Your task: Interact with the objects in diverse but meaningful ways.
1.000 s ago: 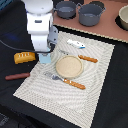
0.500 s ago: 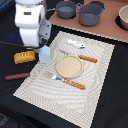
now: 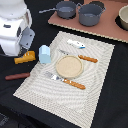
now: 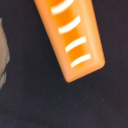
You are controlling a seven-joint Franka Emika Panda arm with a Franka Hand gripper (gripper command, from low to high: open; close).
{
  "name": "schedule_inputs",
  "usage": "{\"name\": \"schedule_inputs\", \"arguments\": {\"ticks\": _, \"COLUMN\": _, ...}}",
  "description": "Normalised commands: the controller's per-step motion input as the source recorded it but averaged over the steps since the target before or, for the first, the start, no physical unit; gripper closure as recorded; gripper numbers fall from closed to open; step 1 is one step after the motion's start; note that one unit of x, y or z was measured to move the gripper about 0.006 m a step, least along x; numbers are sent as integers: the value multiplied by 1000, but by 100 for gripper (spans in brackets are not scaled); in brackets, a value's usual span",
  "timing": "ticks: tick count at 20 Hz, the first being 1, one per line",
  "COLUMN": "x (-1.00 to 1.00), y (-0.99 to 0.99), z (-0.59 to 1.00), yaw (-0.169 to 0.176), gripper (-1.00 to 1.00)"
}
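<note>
Directly below my wrist lies the yellow-orange scored bread loaf (image 4: 70, 35), flat on the dark cloth and apart from me. My fingers stand wide open. I judge nothing is gripped yet; the whole task looks left to do. On from the loaf, toward three o'clock, stands the pale blue carton-shaped block (image 3: 44, 54); at seven o'clock lies the reddish-brown sausage stick (image 3: 17, 76). Farther off, past the round wooden plate (image 3: 69, 66), rests the small white-and-blue piece (image 3: 75, 43). Compared with a second ago, I have swung away from the mat, toward the loaf.
</note>
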Motion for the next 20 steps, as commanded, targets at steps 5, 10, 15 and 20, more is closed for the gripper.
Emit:
{"name": "schedule_inputs", "arguments": {"ticks": 5, "x": 1, "y": 117, "z": -362, "yaw": 65, "gripper": -100}}
{"name": "schedule_inputs", "arguments": {"ticks": 10, "x": -38, "y": -7, "z": -214, "yaw": 47, "gripper": -100}}
{"name": "schedule_inputs", "arguments": {"ticks": 15, "x": -201, "y": -108, "z": -318, "yaw": 48, "gripper": -100}}
{"name": "schedule_inputs", "arguments": {"ticks": 20, "x": -104, "y": -22, "z": -446, "yaw": 34, "gripper": -100}}
